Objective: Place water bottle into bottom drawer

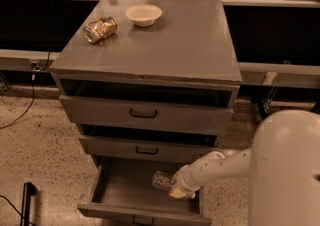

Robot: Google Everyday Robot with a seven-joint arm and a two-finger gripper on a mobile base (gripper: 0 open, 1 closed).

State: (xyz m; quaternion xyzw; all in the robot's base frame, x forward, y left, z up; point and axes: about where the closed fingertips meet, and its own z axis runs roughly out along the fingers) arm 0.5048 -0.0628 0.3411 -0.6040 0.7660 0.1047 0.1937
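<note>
A jar lies on its side on the desk, left of a white bowl. Below, the bottom drawer stands pulled out. The water bottle is inside it toward the right, with the tool seemingly clenched on its right end.

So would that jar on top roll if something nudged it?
Probably: the jar lies on its side on the flat cabinet top, so a sideways nudge could roll it. It looks full, so perhaps heavy for its size. The gripper is down at the open bottom drawer, next to the bottle, nowhere near the jar.
</note>
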